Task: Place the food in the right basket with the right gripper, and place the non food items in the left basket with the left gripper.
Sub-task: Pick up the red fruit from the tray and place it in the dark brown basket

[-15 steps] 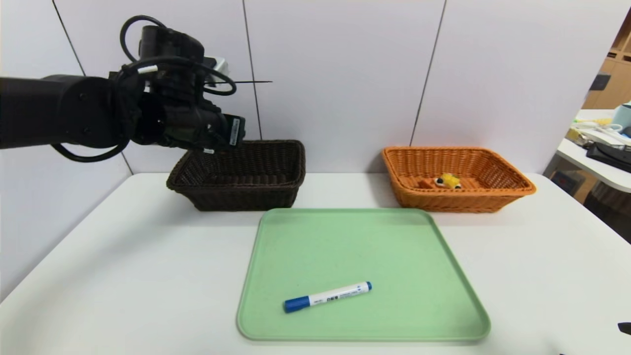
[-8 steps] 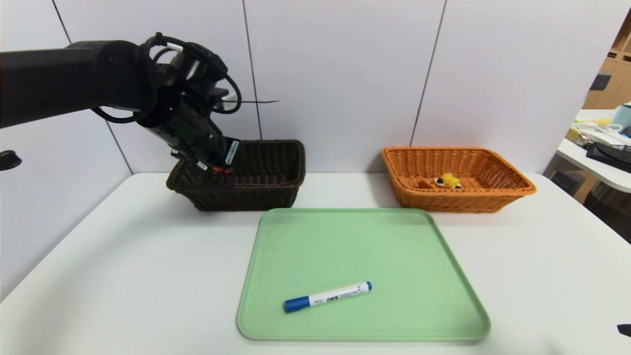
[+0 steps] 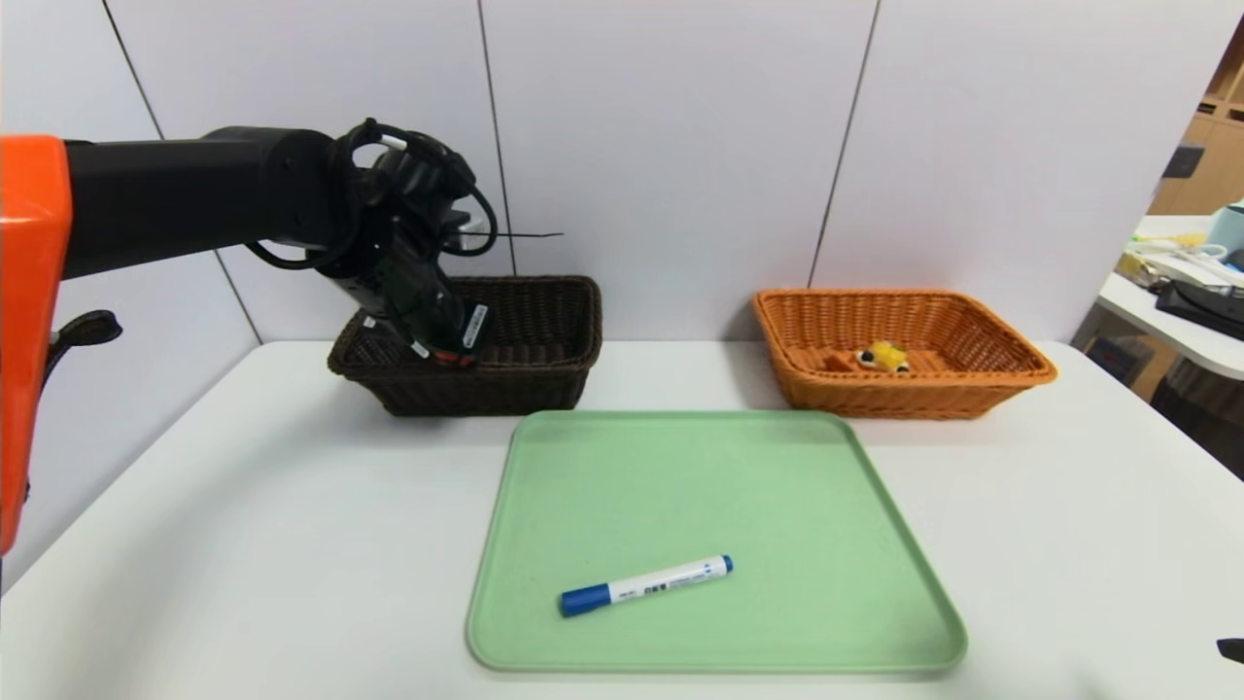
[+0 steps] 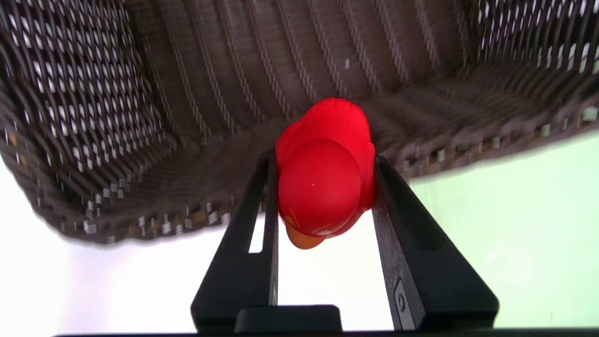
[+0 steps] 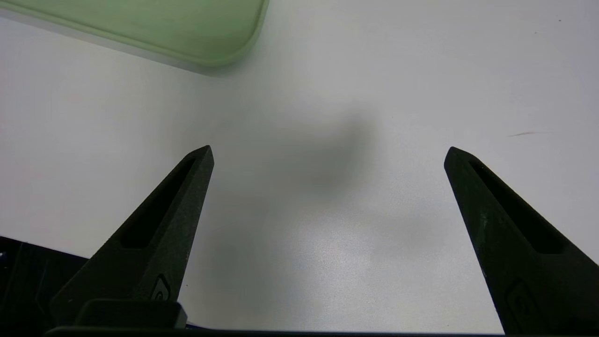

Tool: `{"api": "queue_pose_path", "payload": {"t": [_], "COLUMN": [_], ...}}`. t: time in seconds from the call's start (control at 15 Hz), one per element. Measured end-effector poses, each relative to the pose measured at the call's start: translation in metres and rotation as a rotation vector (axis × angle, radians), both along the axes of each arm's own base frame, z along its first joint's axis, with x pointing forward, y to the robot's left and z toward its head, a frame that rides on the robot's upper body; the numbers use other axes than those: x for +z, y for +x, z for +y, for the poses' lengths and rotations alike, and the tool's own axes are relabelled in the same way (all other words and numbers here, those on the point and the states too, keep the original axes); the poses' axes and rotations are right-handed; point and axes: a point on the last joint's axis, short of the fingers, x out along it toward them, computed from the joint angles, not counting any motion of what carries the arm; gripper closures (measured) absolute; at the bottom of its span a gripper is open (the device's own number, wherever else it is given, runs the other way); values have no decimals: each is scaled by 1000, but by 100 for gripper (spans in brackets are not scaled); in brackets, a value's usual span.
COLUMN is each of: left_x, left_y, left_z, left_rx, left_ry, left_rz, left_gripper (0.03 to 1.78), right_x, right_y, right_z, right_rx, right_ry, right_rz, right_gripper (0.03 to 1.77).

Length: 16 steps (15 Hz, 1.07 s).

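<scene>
My left gripper [image 3: 449, 352] reaches down into the left basket [image 3: 544, 374], the dark brown one, near its front left part. It is shut on the red rubber duck [image 4: 325, 171], which sits squeezed between both fingers [image 4: 259, 201] above the basket's floor. The white marker pen [image 3: 645, 585] with blue cap lies on the green tray [image 3: 719, 467]. The food, a waffle wedge [image 3: 880, 358], rests inside the right basket [image 3: 972, 389], the orange one. My right gripper [image 5: 327, 152] hangs open over bare table beside the tray's corner [image 5: 234, 47], holding nothing.
Both baskets stand at the back of the white table [image 3: 243, 544] against the wall, with the tray in front between them. A second table with clutter [image 3: 1191, 292] stands far right.
My left arm has swung down and rightward from above the dark basket's left rim, lowering the duck into that basket. Pen, waffle and right gripper have not moved.
</scene>
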Motion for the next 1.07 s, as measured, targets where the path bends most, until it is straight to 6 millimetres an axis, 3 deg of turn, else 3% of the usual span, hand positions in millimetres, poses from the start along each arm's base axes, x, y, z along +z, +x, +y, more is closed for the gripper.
{"api": "queue_pose_path", "payload": {"t": [0.4,1.07], "left_x": [-9,-30], "left_y": [33,48], "left_z": [5,1], "left_rx": [17,12], "left_ry": [-14,0], "left_rz": [-150,-138], "left_gripper": [121,121], "right_x": [0,-2], "right_y": [0,0], "right_z": [0,1], "right_rx": [4,10], "right_ry": [0,-3], "right_rz": [1,8], "right_gripper": [10,10]}}
